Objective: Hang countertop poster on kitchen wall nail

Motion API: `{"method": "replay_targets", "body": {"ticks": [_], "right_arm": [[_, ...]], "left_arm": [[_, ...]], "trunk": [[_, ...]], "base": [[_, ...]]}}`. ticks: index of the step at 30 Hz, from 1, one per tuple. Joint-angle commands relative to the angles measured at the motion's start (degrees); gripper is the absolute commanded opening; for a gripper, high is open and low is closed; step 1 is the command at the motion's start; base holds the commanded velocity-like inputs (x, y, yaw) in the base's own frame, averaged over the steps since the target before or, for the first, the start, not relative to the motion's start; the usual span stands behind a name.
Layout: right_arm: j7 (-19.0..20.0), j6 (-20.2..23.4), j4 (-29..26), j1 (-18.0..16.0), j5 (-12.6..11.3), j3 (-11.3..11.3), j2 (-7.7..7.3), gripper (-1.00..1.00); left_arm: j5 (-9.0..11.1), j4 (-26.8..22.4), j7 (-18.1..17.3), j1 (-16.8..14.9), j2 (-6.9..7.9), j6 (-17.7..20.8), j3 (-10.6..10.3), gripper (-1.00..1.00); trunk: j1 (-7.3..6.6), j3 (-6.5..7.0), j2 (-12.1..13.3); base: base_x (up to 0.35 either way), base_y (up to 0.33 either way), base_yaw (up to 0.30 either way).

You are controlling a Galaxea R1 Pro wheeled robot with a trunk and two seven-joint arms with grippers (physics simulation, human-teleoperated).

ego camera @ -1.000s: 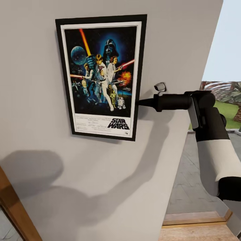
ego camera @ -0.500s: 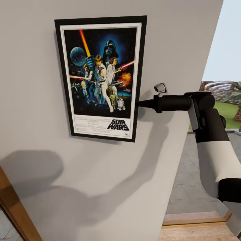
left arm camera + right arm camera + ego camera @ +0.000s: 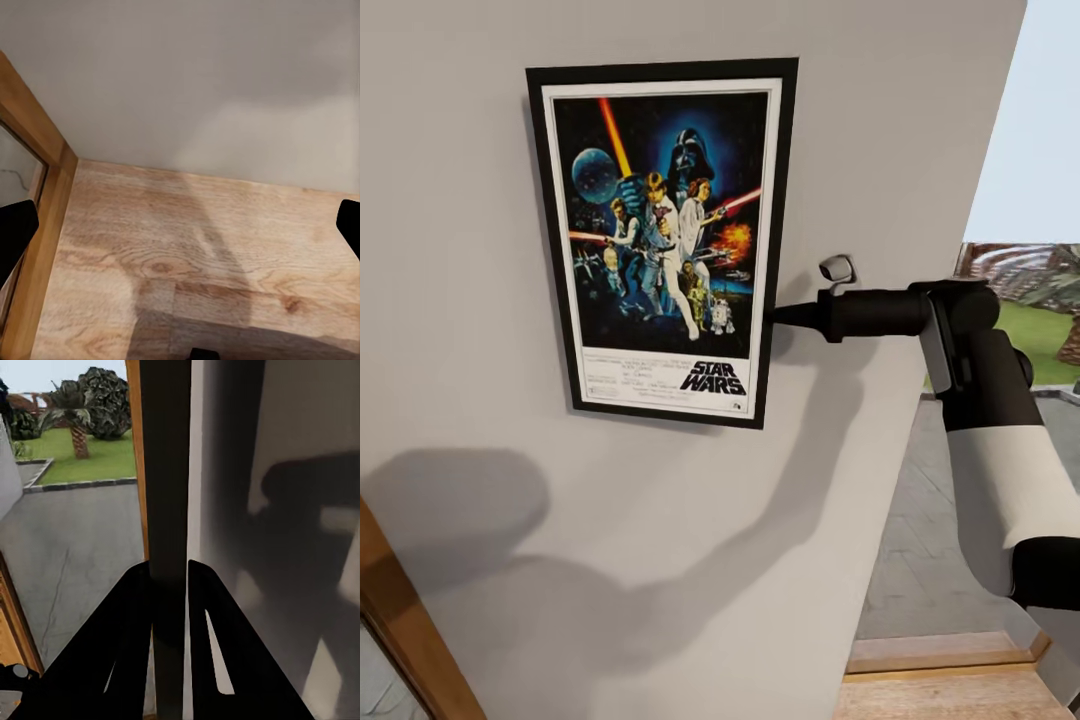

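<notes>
Pinching the poster (image 3: 665, 240) by its edge, the right gripper (image 3: 775, 315) holds it just off the wall (image 3: 880, 120). Let go only once the frame hangs from a nail, none visible; the left gripper (image 3: 180, 225) hangs spread above the floor (image 3: 210, 255).

We see the poster (image 3: 665, 240) upright and just off the wall, black frame, white margin, dark blue art, STAR WARS lettering low; whether it hangs from a nail we can't tell.
</notes>
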Motion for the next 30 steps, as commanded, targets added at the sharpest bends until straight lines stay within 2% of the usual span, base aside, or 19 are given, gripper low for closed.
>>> {"method": "replay_targets", "body": {"ticks": [1,9,30], "right_arm": [[0.1,0.6,0.0,0.1,-0.4,0.1,-0.06,-1.00],[0.1,-2.2,0.1,1.2,-0.5,0.1,-0.06,-1.00],[0.3,-3.1,0.0,3.0,-0.6,0.1,-0.14,-1.00]], "left_arm": [[0.0,0.0,-0.3,0.0,-0.02,-0.1,0.2,1.00],[0.0,0.0,-0.3,0.0,-0.02,-0.1,0.2,1.00],[0.0,0.0,-0.3,0.0,0.00,-0.1,0.2,1.00]], "trunk": [[0.02,0.00,0.0],[0.02,0.00,0.0],[0.02,0.00,0.0]], "base": [[0.000,0.000,0.000],[0.000,0.000,0.000],[0.000,0.000,0.000]]}}
